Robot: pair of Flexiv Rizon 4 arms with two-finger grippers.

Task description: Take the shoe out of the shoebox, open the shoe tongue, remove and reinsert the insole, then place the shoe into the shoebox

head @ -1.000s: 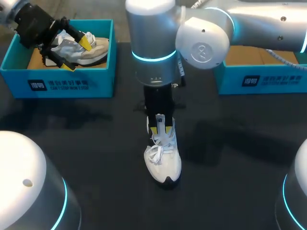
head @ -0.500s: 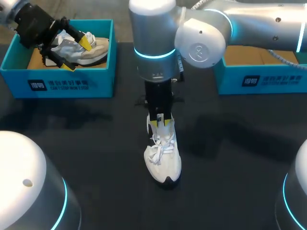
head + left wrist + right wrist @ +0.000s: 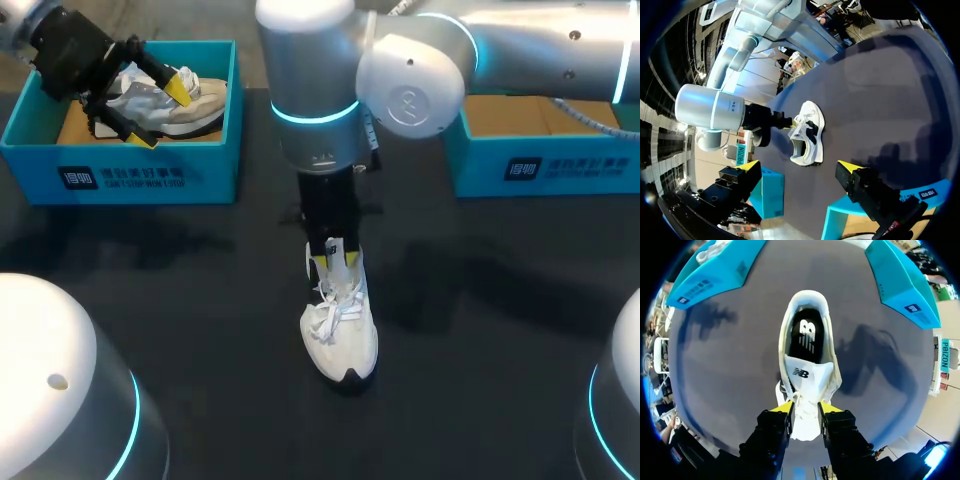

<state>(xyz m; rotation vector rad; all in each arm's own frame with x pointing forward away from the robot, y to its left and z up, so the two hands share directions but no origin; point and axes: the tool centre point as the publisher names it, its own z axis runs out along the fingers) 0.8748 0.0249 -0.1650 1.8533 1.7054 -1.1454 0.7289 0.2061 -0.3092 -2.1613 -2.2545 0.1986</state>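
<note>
A white shoe [image 3: 340,335] stands on the dark table near the middle, with its black toe toward the front. My right gripper [image 3: 333,258] comes down on it from above. In the right wrist view its yellow fingertips [image 3: 782,407] press the laced throat from both sides, so my right gripper [image 3: 806,409] is shut on the shoe [image 3: 807,345]. The tongue [image 3: 807,372] stands up just ahead of the tips, and the black insole [image 3: 807,335] shows inside. My left gripper [image 3: 160,110] hangs open over the left shoebox [image 3: 150,175]. In its own view my left gripper [image 3: 800,166] holds nothing.
A second, grey-and-white shoe [image 3: 185,105] lies in the left blue shoebox. Another blue shoebox [image 3: 540,165] stands at the back right, partly behind my right arm. Dark table surface lies around the white shoe [image 3: 807,132].
My right arm's wrist has shifted slightly left and the gripper has stayed at about the same height on the shoe. The shoe and my left arm have stayed where they were.
</note>
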